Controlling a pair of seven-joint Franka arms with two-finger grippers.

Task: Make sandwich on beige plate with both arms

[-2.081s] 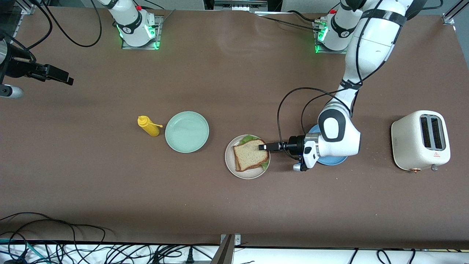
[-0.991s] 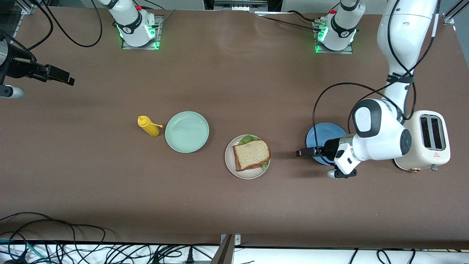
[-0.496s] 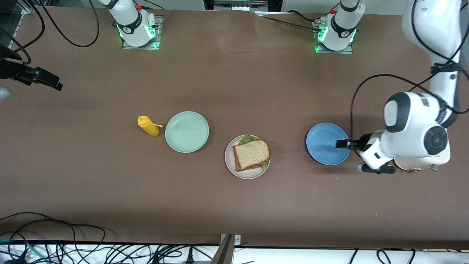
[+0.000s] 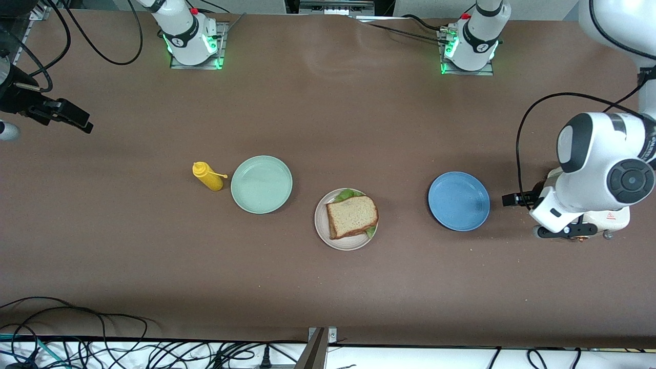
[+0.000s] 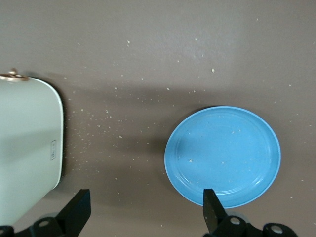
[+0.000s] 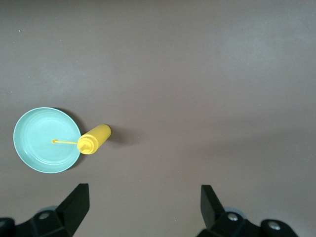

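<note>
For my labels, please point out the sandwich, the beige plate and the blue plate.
sandwich [image 4: 352, 216], front view, middle of the top bread slice.
beige plate [image 4: 321, 224], front view, bare rim toward the right arm's end of the table.
blue plate [image 4: 458, 201], front view, middle of its bare surface.

We see a brown table [image 4: 328, 118], a speckled brown bread slice topping the sandwich [image 4: 352, 216] with green lettuce at its edges, on a beige plate [image 4: 322, 225]. A mint-green plate [image 4: 261, 184], a blue plate [image 4: 458, 201] and a yellow bottle [image 4: 207, 176] show too, plus a cream toaster [image 5: 24, 143] and glossy white arms with black grippers.
</note>
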